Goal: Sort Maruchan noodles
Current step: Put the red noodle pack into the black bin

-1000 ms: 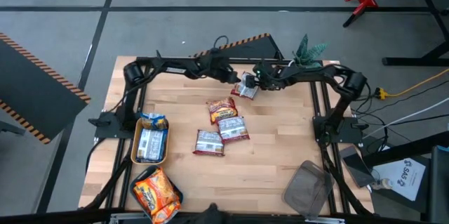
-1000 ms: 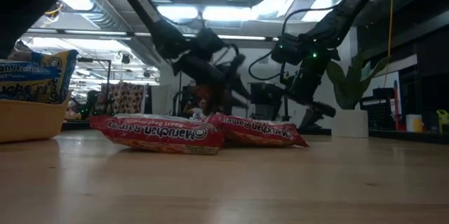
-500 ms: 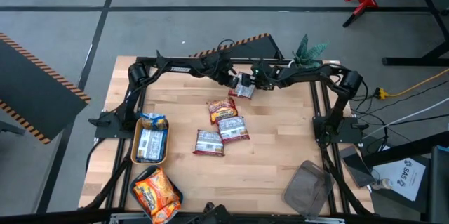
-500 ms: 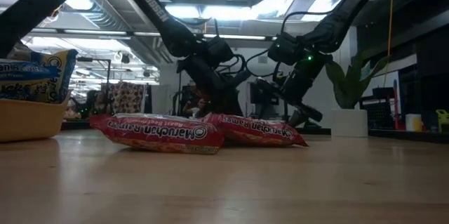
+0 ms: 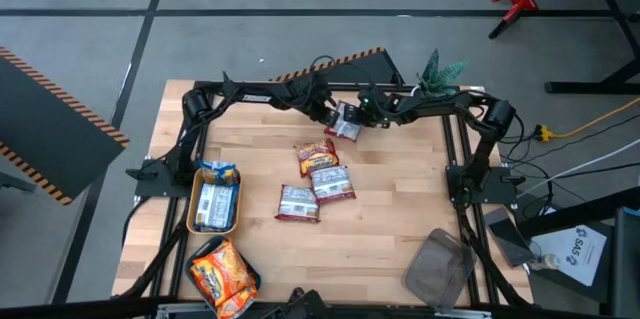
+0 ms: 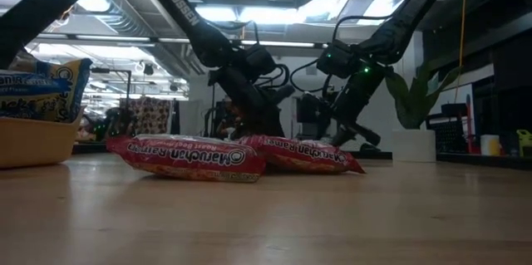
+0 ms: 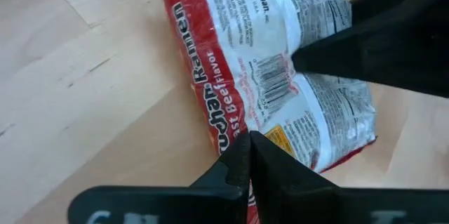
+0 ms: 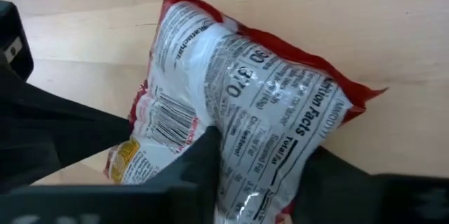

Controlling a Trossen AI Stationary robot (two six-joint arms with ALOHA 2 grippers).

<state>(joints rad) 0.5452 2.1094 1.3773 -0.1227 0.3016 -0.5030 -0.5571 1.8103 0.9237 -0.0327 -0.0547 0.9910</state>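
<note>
A red-and-silver Maruchan packet (image 5: 345, 122) lies printed back up near the table's far edge, and both grippers meet at it. My left gripper (image 7: 249, 140) comes from the left and is shut at its red side edge. My right gripper (image 8: 263, 168) comes from the right and is closed around its other side. Three more red-brown packets (image 5: 318, 179) lie flat mid-table, and two of them (image 6: 237, 157) show in the low view. Blue packets fill the yellow tray (image 5: 194, 221); orange ones lie in the black tray (image 5: 250, 281). My left gripper pinches the packet's red long edge (image 7: 219, 136) at its fingertips, slanting down from the table's left. The fingertips cover the spot, so how much film they have does not show. My right gripper has the packet's opposite side (image 8: 259, 136) between its two fingers (image 8: 203, 157), slanting down from the right. The film bulges up between them, and the packet's far part rests on the table.
A grey tray (image 5: 438, 267) sits at the near right corner. A green plant (image 5: 440, 69) in a white pot stands at the far right edge. The arms' frame rails run along both sides. Bare wood lies between the loose packets and the grey tray.
My left gripper has tipped downward onto the packet's left edge and shut there. My right gripper has closed around the packet's right side. The packet has stayed near the far edge.
</note>
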